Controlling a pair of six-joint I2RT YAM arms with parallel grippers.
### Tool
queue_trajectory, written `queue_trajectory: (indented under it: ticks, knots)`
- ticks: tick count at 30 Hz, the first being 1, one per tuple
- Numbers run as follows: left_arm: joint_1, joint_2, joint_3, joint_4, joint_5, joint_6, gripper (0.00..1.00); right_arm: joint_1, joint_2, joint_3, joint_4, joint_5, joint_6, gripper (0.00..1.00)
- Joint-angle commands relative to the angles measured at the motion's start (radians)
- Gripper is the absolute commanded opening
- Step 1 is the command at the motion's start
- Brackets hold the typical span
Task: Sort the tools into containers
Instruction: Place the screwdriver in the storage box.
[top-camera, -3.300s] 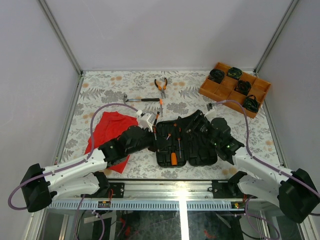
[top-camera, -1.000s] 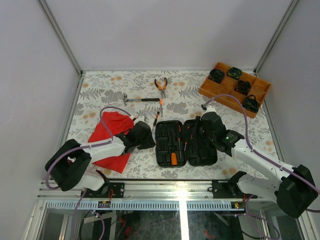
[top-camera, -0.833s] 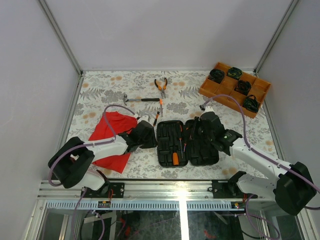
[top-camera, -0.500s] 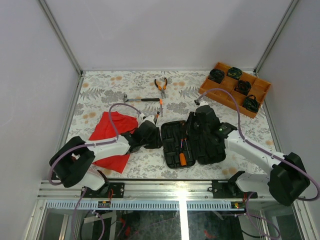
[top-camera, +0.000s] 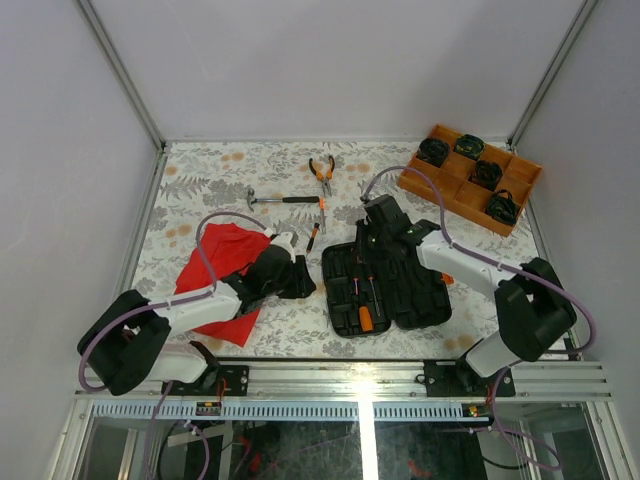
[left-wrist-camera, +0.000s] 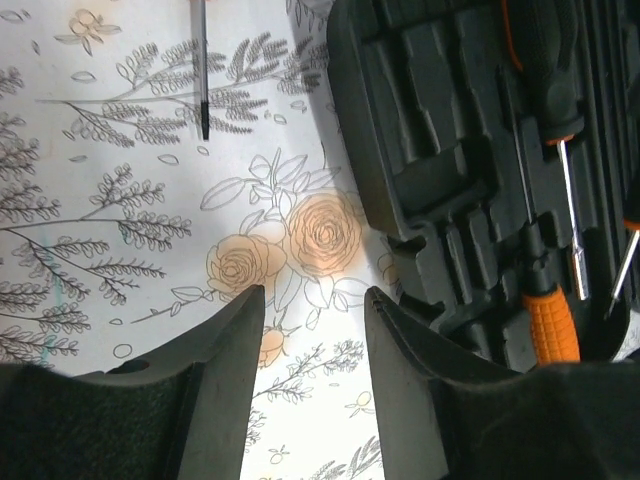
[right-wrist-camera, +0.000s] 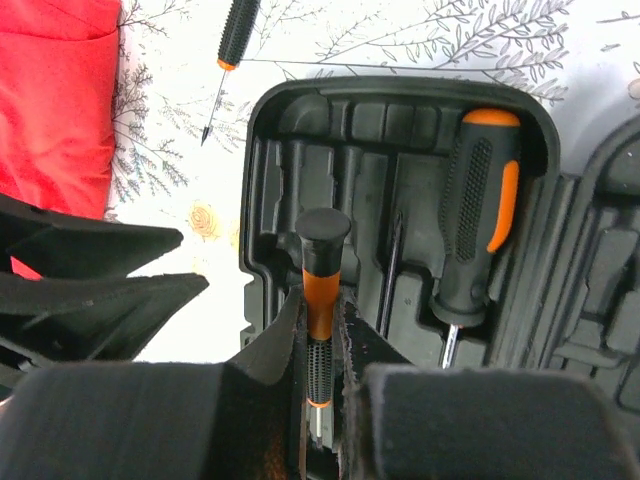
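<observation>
On floral table (top-camera: 200, 172), right gripper (right-wrist-camera: 320, 312) pinches a screwdriver (right-wrist-camera: 321, 270); left gripper (left-wrist-camera: 312, 294) spread wide.

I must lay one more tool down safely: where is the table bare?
Bare: the far-left corner of the floral-patterned table, behind the black-handled steel hammer and red cloth. Crowded: between the hammer, orange-handled pliers and open black plastic tool case, where loose screwdrivers lie.

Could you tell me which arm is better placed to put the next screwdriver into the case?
The right: the right gripper is shut on a small screwdriver over the open case, while the left gripper is open and empty beside it.
</observation>
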Motion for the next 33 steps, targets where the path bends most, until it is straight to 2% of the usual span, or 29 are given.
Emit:
queue_trajectory:
  ticks: [1,4,11,20,27,33]
  knots:
    - [0.008,0.001,-0.056,0.191,0.076,0.063,0.44,0.028,0.051,0.092,-0.015,-0.021,-0.025,0.03]
    - [0.006,-0.011,-0.106,0.28,0.097,0.074,0.45,0.043,0.098,0.11,-0.012,-0.011,-0.004,0.03]
    - [0.01,-0.004,-0.064,0.226,0.033,0.096,0.46,0.065,0.211,0.208,-0.062,0.007,0.01,0.03]
    - [0.01,0.048,-0.037,0.238,0.116,0.116,0.45,0.072,0.293,0.279,-0.092,0.017,0.032,0.06]
    - [0.011,0.046,-0.04,0.239,0.115,0.118,0.45,0.074,0.319,0.288,-0.1,0.017,0.036,0.13]
    - [0.01,0.054,-0.034,0.233,0.125,0.118,0.45,0.074,0.308,0.276,-0.078,0.016,0.042,0.25]
